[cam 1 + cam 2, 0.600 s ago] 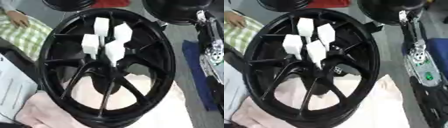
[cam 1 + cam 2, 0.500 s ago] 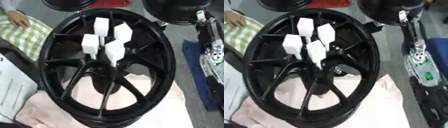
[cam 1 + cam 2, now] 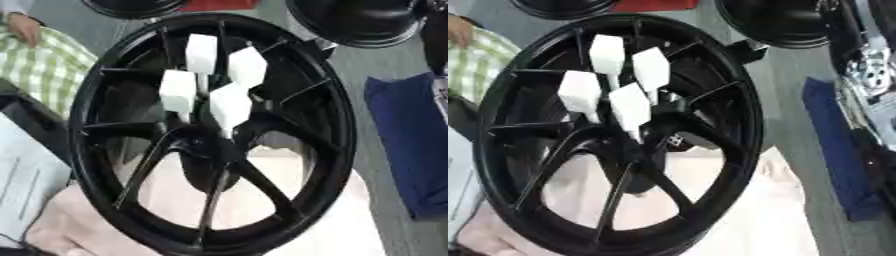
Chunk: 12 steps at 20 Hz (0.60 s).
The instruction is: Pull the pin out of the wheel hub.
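Observation:
A black spoked wheel hub [image 3: 105, 100] lies flat and fills most of both views. Four white block-headed pins stand close together on thin stems above its centre boss [image 3: 203, 145]: one at the back [image 3: 201, 52], one at the right [image 3: 248, 66], one at the left [image 3: 178, 90] and one at the front [image 3: 229, 104]. Nothing touches them. My left hand shows in no view. My right arm [image 3: 872, 70], black with a silver joint, runs down the right edge of the right eye view, apart from the wheel; I cannot make out its hand.
A pale pink cloth [image 3: 350, 220] lies under the wheel's near half. A blue cloth [image 3: 411, 145] is at the right, white paper [image 3: 26, 185] at the left, and a green checked cloth [image 3: 35, 65] with a person's hand at top left. Two more black wheels [image 3: 367, 22] sit at the back.
My right arm has drawn away to the right, nearly out of the left eye view. The wheel and its four pins stand as before.

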Available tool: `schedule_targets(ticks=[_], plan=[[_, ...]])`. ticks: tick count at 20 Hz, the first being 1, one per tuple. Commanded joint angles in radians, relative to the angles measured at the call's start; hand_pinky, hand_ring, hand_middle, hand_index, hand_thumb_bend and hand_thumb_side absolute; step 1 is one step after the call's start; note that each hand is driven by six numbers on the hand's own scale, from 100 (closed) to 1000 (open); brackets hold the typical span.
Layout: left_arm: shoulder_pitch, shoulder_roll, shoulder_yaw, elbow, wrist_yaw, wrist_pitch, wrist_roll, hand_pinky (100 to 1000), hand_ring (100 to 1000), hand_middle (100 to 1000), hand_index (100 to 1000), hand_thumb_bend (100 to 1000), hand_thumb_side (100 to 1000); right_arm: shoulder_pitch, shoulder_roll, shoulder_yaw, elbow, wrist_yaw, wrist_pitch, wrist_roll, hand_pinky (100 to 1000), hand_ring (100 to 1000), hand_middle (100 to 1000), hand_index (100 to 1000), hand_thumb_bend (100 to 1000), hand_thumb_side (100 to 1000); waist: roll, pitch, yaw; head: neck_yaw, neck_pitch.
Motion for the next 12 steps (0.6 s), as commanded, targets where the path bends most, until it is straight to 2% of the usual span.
schedule_targets(ticks=[1,7,12], plan=[[-0.012,0.079,0.007,-0.056,0.011,0.014,0.013,698,978,836,810,380,774,-0.031,-0.091,0.006,-0.054,0.005,0.006,0.031,887,812,775,738,100,701,0.0,-0.008,0.002,0.008,-0.024],[-0.005,0.126,0.012,-0.103,0.017,0.028,0.026,697,980,836,809,385,772,-0.086,-0.205,0.036,-0.132,0.053,0.026,0.137,879,812,773,747,100,650,-0.009,0.017,-0.002,0.0,-0.025],[-0.003,0.14,0.009,-0.105,0.027,0.022,0.028,696,981,834,807,389,772,-0.159,-0.297,0.067,-0.186,0.123,0.034,0.26,872,812,774,761,100,602,-0.021,0.029,-0.009,-0.036,-0.038]])
